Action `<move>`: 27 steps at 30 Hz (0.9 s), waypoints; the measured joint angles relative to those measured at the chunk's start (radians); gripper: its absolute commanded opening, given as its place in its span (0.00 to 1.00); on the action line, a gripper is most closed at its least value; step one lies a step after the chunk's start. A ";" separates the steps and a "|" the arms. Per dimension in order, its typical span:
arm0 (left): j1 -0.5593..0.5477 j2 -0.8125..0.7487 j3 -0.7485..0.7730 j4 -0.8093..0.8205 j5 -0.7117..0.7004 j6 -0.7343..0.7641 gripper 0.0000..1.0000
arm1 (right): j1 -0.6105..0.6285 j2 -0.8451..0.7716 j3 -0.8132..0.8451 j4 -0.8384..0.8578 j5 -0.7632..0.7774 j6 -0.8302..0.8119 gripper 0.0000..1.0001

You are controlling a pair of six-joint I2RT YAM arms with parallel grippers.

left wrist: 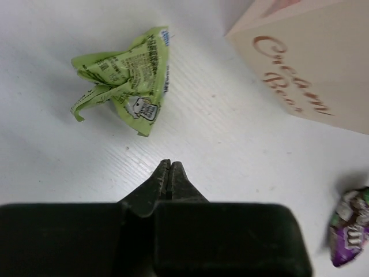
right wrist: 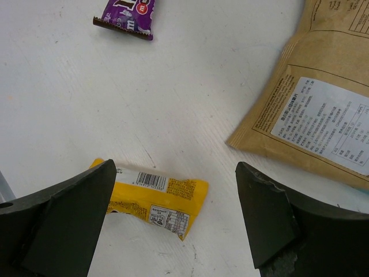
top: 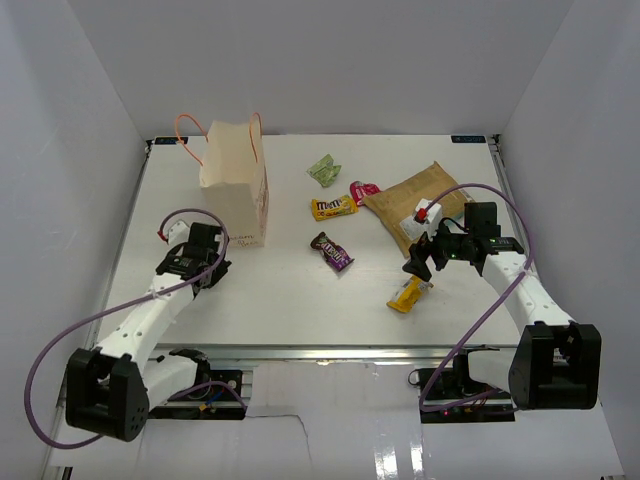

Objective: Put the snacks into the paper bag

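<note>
green packet [left wrist: 124,78], paper bag [left wrist: 311,63] near it

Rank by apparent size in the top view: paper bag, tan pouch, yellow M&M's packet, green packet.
paper bag
tan pouch
yellow M&M's packet and green packet: too alike to rank

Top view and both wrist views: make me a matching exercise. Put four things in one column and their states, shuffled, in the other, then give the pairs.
Things:
1. left hand
2. right hand
3. tan pouch
4. paper bag

States:
A. standing upright
B. open over the yellow packet
C. lying flat on the table
D. shut, holding nothing

Pairs: 1-D, 2-B, 3-C, 4-A
</note>
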 measured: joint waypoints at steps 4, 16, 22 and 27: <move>-0.001 -0.119 0.050 -0.043 -0.012 0.037 0.45 | 0.000 0.000 0.000 0.000 -0.003 -0.005 0.90; 0.153 0.155 0.176 -0.133 -0.060 0.194 0.97 | 0.000 0.001 -0.005 0.001 0.001 -0.009 0.90; 0.234 0.209 0.135 -0.063 0.024 0.274 0.62 | 0.000 0.001 -0.015 0.000 0.006 -0.011 0.90; 0.233 0.275 0.134 -0.007 0.067 0.301 0.47 | 0.000 0.001 -0.015 0.000 0.005 -0.011 0.90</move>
